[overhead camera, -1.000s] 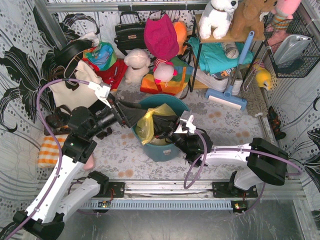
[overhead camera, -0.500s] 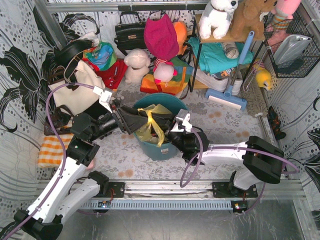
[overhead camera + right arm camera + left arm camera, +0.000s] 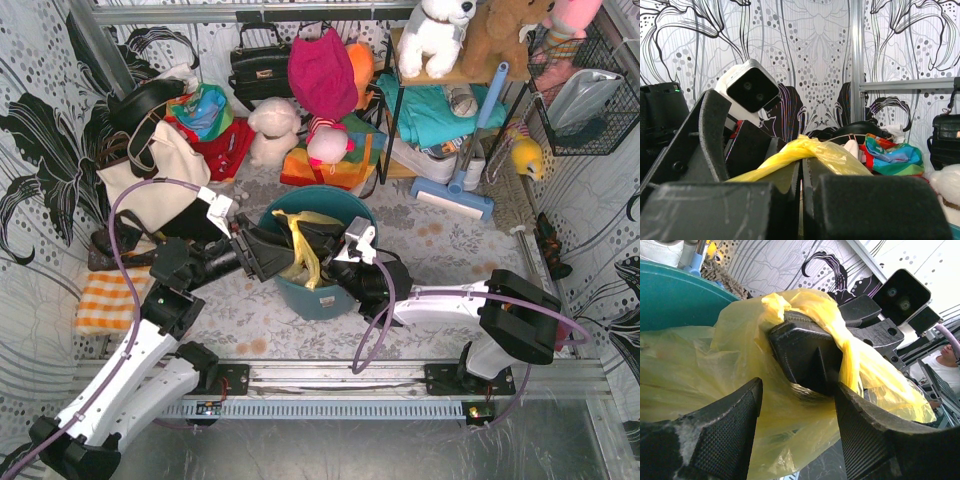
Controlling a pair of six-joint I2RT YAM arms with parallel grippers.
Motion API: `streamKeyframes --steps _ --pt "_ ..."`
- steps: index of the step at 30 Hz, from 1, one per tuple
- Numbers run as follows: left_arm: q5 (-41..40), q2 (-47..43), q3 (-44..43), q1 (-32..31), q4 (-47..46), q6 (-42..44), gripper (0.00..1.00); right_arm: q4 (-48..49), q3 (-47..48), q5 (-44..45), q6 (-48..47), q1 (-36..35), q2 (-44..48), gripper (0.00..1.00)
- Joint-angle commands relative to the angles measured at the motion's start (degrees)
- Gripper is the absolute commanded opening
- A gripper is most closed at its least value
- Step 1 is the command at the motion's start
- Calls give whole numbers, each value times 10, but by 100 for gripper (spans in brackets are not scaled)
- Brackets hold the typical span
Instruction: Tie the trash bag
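The trash bag [image 3: 300,240], thin yellow plastic, sits in the teal bin [image 3: 330,193]. A twisted strand of it rises above the rim. My left gripper [image 3: 287,257] reaches in from the left. In the left wrist view that gripper [image 3: 799,390] is open, with loose film of the bag [image 3: 685,370] hanging between its fingers. My right gripper [image 3: 322,258] comes in from the right. In its own view the right gripper [image 3: 801,167] is shut, with the bag's strand [image 3: 810,150] lying across its tips and film in the slit. The bag also wraps the right gripper [image 3: 805,357].
A cream tote [image 3: 150,180], a black handbag [image 3: 260,65], plush toys [image 3: 275,130] and a shelf rack [image 3: 450,100] crowd the back. A blue sweeper [image 3: 455,190] lies behind the bin on the right. An orange checked cloth [image 3: 100,300] lies at the left.
My left gripper has pushed right and nearer, deeper over the bin. The right gripper has shifted left toward it. The bag's loose lump is now drawn into a strand between them.
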State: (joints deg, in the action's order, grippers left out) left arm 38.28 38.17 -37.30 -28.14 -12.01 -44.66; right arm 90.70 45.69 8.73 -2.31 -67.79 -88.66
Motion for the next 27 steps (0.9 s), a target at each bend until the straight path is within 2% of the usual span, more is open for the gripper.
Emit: streamKeyframes --steps 1,7,11,15,20,27 --pt "20 -6 -10 -6 11 24 67 66 17 -3 -2 4 4 0" --pt "-52 -34 -127 -6 211 113 67 64 8 -13 -1 4 15 0" --pt "-96 -40 -200 -6 288 145 67 64 7 -14 -1 4 16 0" --pt "-126 -30 -254 -6 323 164 66 64 8 -16 0 4 15 0" --pt "-194 -3 -308 -6 336 161 60 64 6 -18 3 4 15 0" --pt "-183 75 -342 -6 340 131 51 65 6 -16 3 3 15 0"
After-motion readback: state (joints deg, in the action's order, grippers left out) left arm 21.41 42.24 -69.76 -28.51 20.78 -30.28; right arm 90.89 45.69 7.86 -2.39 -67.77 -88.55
